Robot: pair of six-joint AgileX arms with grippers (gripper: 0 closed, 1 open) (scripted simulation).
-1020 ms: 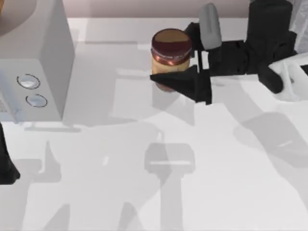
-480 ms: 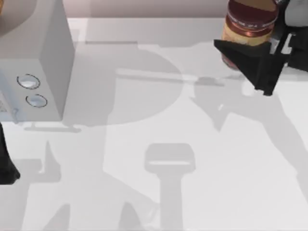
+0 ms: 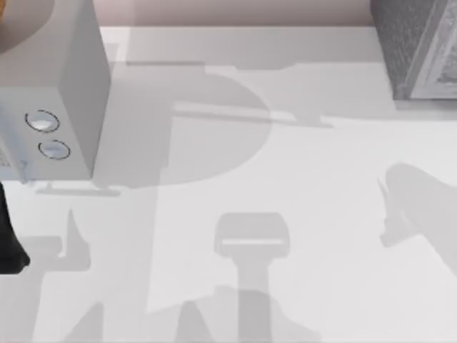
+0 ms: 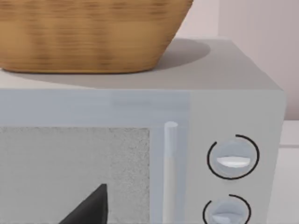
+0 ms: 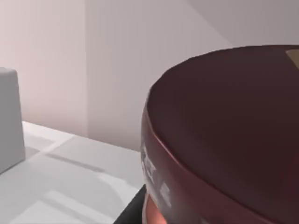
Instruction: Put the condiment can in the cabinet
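Top view: I see the white worktop (image 3: pixel 285 157) bare across its middle, crossed by arm shadows. At its left stands a grey microwave-like cabinet (image 3: pixel 71 93) with two round knobs (image 3: pixel 41 121) on its face, and a dark piece of my left arm (image 3: pixel 8 243) sits at the left edge, below that cabinet. At the upper right corner a grey speckled box (image 3: pixel 414 50) comes into frame.

Left wrist view: I face the cabinet's front, with its vertical door handle (image 4: pixel 170 172) beside the knobs and a woven basket (image 4: pixel 88 32) resting on top. One dark tip of my left claw (image 4: pixel 88 207) points at the door; I cannot tell how its fingers stand.

Right wrist view: the condiment can (image 5: pixel 224 135) sits right up against the camera, maroon lid uppermost, raised above the worktop. A dark claw part shows just beneath it, though I cannot tell whether the fingers are clamped.
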